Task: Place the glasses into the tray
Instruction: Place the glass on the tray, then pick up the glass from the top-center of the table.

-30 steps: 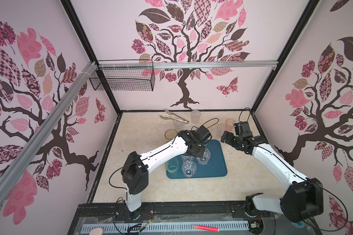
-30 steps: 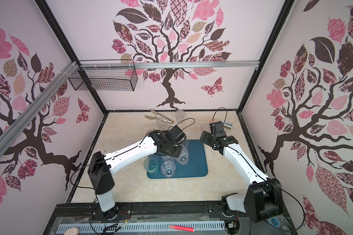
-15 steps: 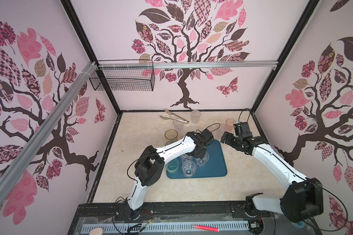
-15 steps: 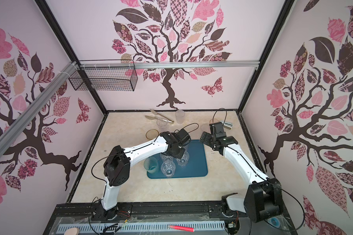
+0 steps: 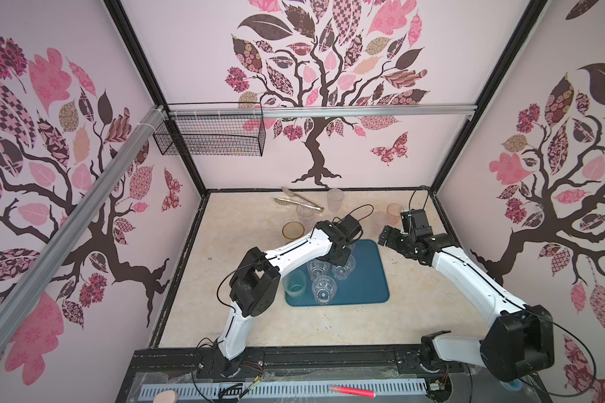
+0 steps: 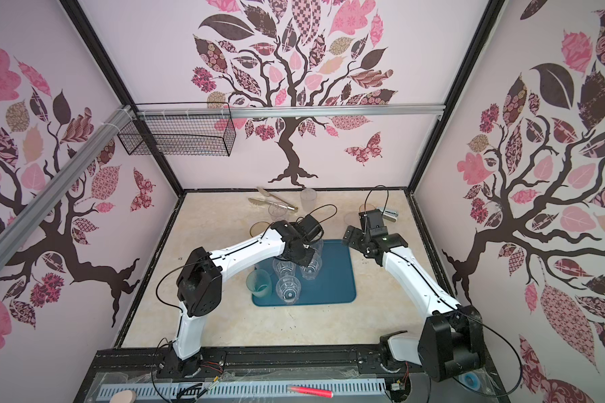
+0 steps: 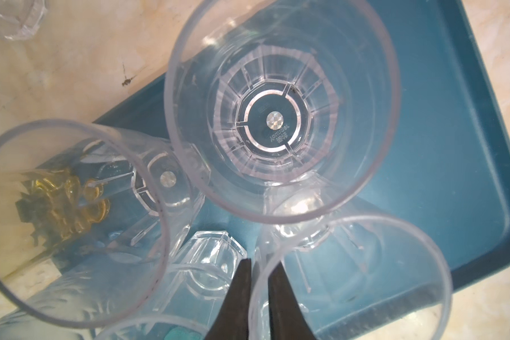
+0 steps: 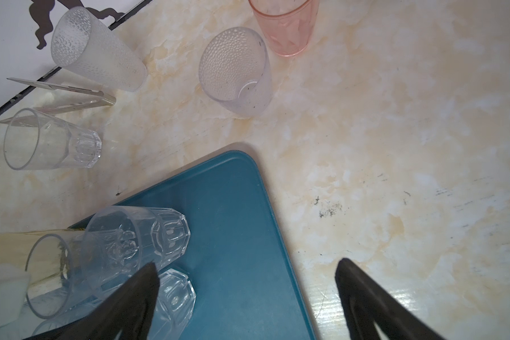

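The dark teal tray [image 5: 371, 286] [image 6: 339, 279] lies mid-table with several glasses standing at its left half: clear faceted ones [image 5: 318, 268] [image 5: 323, 289] and a frosted one [image 5: 295, 284]. My left gripper [image 5: 341, 256] [image 7: 259, 265] hangs over them, its jaws nearly together with the rim of a clear glass [image 7: 351, 279] [image 5: 344, 268] between them; that glass stands on the tray. Another clear glass [image 7: 281, 109] stands just beyond. My right gripper [image 5: 386, 240] [image 8: 248, 265] is open and holds nothing, above the tray's far right corner [image 8: 233, 220].
Standing on the table behind the tray are an amber glass [image 5: 293, 230], a clear glass [image 8: 50, 141], two frosted glasses [image 8: 95, 50] [image 8: 236, 70] and a pink glass [image 8: 286, 26]. Steel tongs [image 5: 299, 202] lie by the back wall. A stapler [image 6: 388, 212] sits at the far right.
My left arm has moved its elbow in toward the middle and lowered its gripper with the clear glass over the tray's glasses. The amber glass now shows. The right arm has barely moved.
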